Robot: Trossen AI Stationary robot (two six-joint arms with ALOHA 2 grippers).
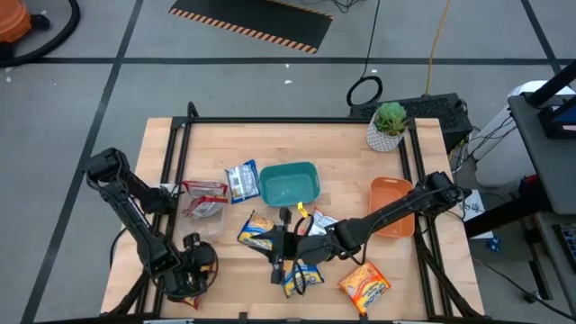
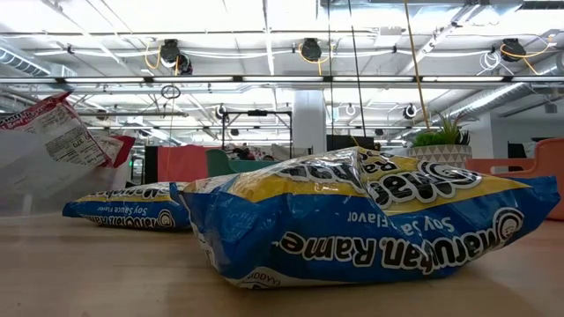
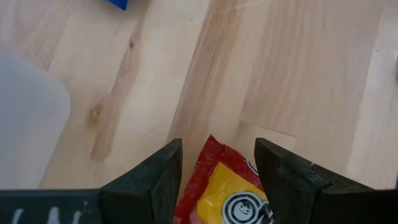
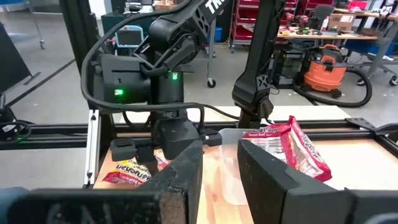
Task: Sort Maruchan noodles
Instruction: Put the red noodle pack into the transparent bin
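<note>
My left gripper (image 1: 191, 274) (image 3: 217, 149) is open near the table's near left edge and points down. Its fingers stand on either side of the corner of a red-and-yellow noodle packet (image 3: 227, 190) that lies flat on the table (image 4: 127, 171). My right gripper (image 1: 281, 247) (image 4: 221, 158) is open and empty, high and nearly level over the table's middle, between two blue-and-yellow packets (image 1: 256, 229) (image 1: 302, 279). An orange packet (image 1: 364, 286) lies near right. Dark red packets (image 1: 205, 193) and a white-silver one (image 1: 241, 180) lie left of the teal bin (image 1: 290, 183).
An orange tray (image 1: 391, 205) sits right of the teal bin, and a potted plant (image 1: 389, 126) stands at the far right corner. A clear plastic container (image 4: 230, 168) holds the dark red packets. A dark frame (image 1: 297, 119) borders the table.
</note>
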